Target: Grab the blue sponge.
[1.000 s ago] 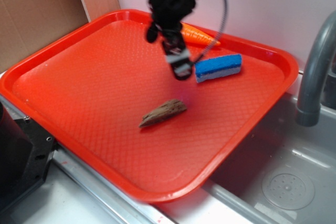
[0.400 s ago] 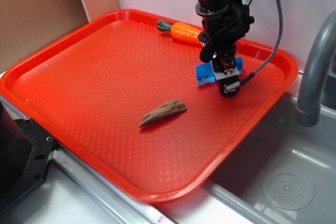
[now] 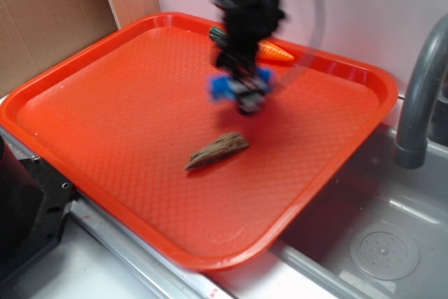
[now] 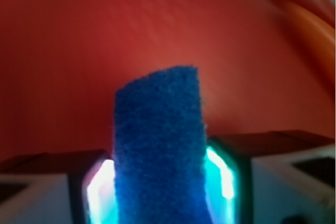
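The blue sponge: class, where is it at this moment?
The blue sponge is clamped in the gripper, lifted above the red tray, between the toy carrot and the brown wedge.

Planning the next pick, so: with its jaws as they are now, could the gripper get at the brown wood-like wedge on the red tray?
Probably not yet. The gripper is shut on the blue sponge, so its jaws are full. Nothing covers the brown wood-like wedge on the red tray.

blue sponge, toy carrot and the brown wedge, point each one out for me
blue sponge (image 4: 160,150): wrist view, middle of its blue face between the jaws
toy carrot (image 3: 276,52): exterior view, orange body
brown wedge (image 3: 218,150): exterior view, middle of its top
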`<act>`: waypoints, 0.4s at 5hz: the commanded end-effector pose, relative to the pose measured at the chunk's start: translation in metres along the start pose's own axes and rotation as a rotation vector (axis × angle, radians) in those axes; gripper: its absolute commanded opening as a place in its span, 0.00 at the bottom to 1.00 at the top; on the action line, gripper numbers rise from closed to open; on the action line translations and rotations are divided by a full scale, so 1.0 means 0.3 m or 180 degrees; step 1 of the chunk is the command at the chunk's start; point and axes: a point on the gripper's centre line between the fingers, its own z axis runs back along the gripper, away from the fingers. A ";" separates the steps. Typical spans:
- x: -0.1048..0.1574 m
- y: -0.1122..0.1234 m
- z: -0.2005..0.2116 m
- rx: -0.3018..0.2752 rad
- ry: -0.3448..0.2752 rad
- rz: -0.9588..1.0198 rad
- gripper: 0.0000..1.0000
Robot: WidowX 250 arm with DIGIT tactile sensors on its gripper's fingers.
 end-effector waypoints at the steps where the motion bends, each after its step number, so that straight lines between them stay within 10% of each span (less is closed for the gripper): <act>1: -0.238 0.127 0.263 0.0055 -0.0063 0.1133 0.00; 2: -0.320 0.119 0.367 0.0114 -0.0027 0.1489 0.00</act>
